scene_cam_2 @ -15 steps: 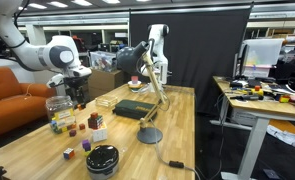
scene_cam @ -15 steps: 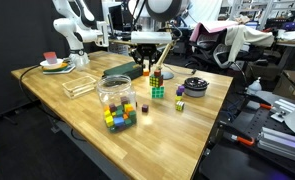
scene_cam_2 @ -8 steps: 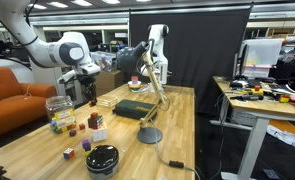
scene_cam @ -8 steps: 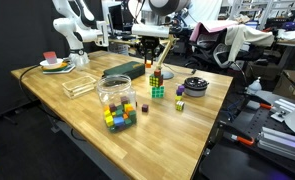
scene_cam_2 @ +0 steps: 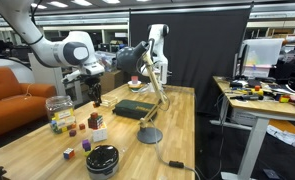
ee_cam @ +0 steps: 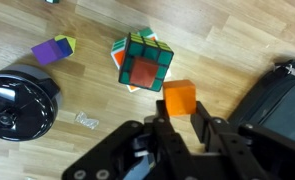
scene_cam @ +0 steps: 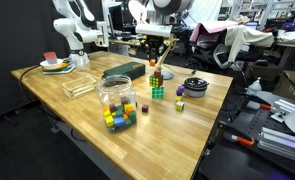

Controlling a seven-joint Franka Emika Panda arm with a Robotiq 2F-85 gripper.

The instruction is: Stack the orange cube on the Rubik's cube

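The Robotiq gripper (ee_cam: 181, 113) is pinching the orange cube (ee_cam: 180, 97) between its two fingers (ee_cam: 203, 128), which are pressing in on the cube's opposite sides. In an exterior view the gripper (scene_cam: 153, 59) is hanging above the wooden table (scene_cam: 77, 112) with the orange cube (scene_cam: 154, 65) riding at its tip, clear of the tabletop.

The Rubik's cube (ee_cam: 142, 62) is sitting on another Rubik's cube just ahead of the fingertips and a little to their left in the wrist view, not touching the orange cube. Its upper face is showing green squares around a small red block resting on it, with yellow and orange along the side edge. In an exterior view it (scene_cam: 158, 90) is lying below the gripper and slightly nearer the camera.

Farther out to the left of the hand in the wrist view, a purple block (ee_cam: 51, 50) is lying with a yellow-green piece against it. A black round container (ee_cam: 17, 100) is standing nearer, also on that side. A dark flat case (ee_cam: 279, 100) is lying close on the opposite side (only partly in frame). A clear jar (scene_cam: 116, 98) of coloured blocks is standing well apart from the hand.
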